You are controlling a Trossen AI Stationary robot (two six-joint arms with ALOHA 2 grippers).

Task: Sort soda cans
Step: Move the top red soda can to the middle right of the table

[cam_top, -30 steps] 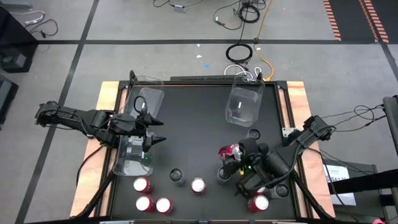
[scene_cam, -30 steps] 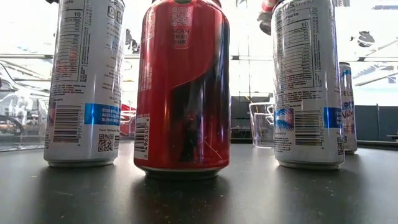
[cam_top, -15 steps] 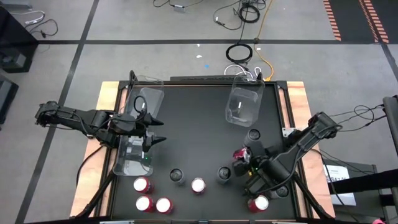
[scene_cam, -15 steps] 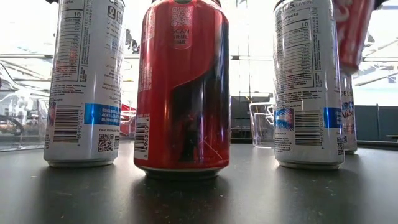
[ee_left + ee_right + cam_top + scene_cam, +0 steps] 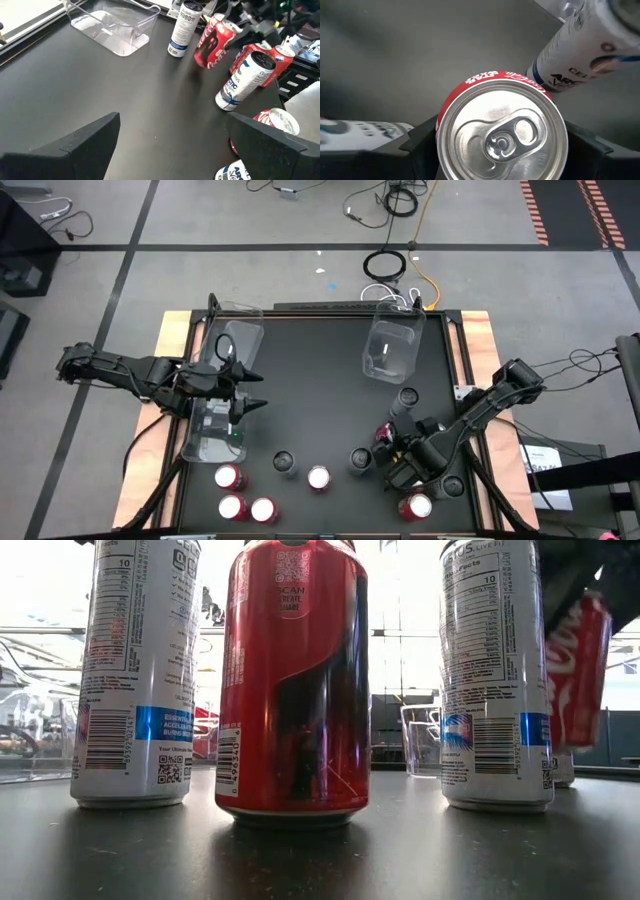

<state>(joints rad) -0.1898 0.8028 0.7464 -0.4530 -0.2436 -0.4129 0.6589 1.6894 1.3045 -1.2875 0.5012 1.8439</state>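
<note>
The red can (image 5: 502, 131) is clamped between the right gripper (image 5: 392, 442)'s two fingers, silver top and pull tab facing the wrist camera, and it's tilted and lifted off the black table (image 5: 320, 360), as the low view shows (image 5: 577, 670). From above that puts it around 4 o'clock from the table's middle, just past a white-and-blue can (image 5: 407, 398) that stands at roughly 3 o'clock. The left wrist camera catches the same red can (image 5: 214, 42) leaning, next to a tall white can (image 5: 184, 27) and another tilted white one (image 5: 245, 80). Rest of the cans: a cluster of red ones with silver tops at about 7 o'clock (image 5: 228, 477), one at 6 o'clock (image 5: 318, 477), two dark-topped ones either side of it (image 5: 285, 463), and another red one at 5 o'clock (image 5: 417, 505). The left gripper (image 5: 255, 391) sits out at 9 o'clock with its fingers spread wide, nothing between them, hovering over a clear bin (image 5: 212, 442). A second clear bin (image 5: 388, 345) is up around 1 o'clock.
</note>
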